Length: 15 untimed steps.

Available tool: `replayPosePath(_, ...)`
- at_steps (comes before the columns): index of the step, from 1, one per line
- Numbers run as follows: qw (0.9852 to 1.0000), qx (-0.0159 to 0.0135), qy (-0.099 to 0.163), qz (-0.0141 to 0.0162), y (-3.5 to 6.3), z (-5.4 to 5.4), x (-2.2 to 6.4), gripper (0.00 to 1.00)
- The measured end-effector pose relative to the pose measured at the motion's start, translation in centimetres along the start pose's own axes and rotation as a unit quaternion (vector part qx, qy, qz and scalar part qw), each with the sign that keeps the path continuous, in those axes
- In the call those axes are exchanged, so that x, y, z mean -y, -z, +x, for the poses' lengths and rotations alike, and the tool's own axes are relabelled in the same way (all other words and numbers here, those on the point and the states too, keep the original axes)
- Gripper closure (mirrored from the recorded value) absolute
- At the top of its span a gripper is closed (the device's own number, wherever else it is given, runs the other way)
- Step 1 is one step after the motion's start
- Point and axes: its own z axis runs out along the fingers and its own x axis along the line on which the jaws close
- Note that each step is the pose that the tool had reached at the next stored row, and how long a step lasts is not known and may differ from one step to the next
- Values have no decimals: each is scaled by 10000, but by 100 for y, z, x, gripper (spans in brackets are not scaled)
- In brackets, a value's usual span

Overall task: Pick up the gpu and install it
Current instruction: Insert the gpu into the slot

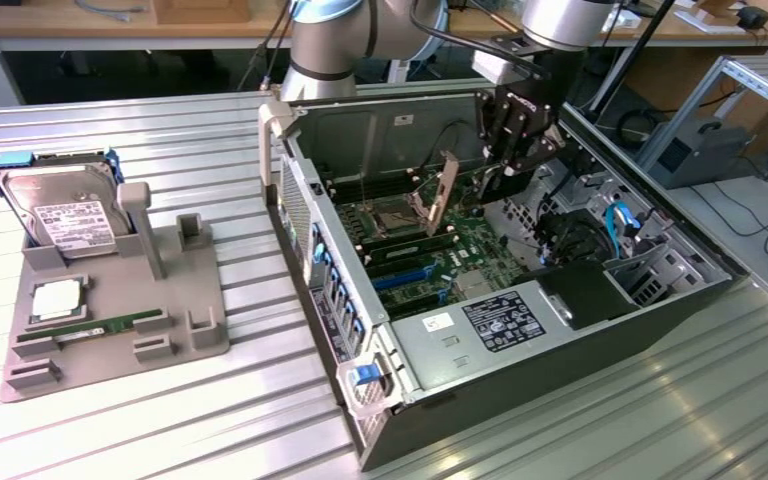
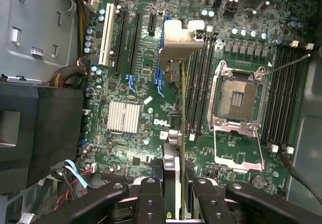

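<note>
Exterior view, working across from the computer case (image 1: 398,420).

- Beside the case, on the exterior view's left: grey tray (image 1: 197,300) carrying the hard drive (image 1: 64,215) and the green memory stick (image 1: 91,328). None of these is in play.
- Inside the case, over its motherboard: the gpu (image 2: 173,178), off the tray and clear of the board. It stands on edge with its flat faces upright.
- Inside the case, on the exterior view's right of the card: the gripper (image 1: 504,180), pointing down into the case. The jaws are pinched on the gpu, one finger (image 2: 151,196) on each flat face.

Key relation, wrist view: the card is seen edge-on. Its long axis runs straight out from the jaws to the silver bracket (image 2: 182,39) at the far end. That axis looks parallel to the long blue slot (image 2: 160,68) and to the memory slots (image 2: 198,88). The card's edge falls between those two, just beside the blue slot and not yet seated in it. The open CPU socket (image 2: 236,95) lies beyond the memory slots, apart from the card.

Judgement: carry phase, with the card roughly aligned lengthwise. Its sideways offset from the slot cannot be fixed from this angle.
</note>
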Motion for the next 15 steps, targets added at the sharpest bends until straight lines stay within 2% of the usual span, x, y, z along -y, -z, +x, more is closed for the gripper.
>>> replayPosePath(4,10000,0,0,0,0,0,0,73)
replayPosePath(5,10000,8,0,1,0,0,0,73)
replayPosePath(6,10000,71,1,11,-1,2,0,73)
replayPosePath(7,9997,258,5,40,-1,7,-1,73)
replayPosePath(9,9988,479,9,75,-1,12,-2,73)
replayPosePath(10,9983,572,10,90,-1,15,-3,73)
replayPosePath(15,9983,575,-104,89,-3,14,-7,73)
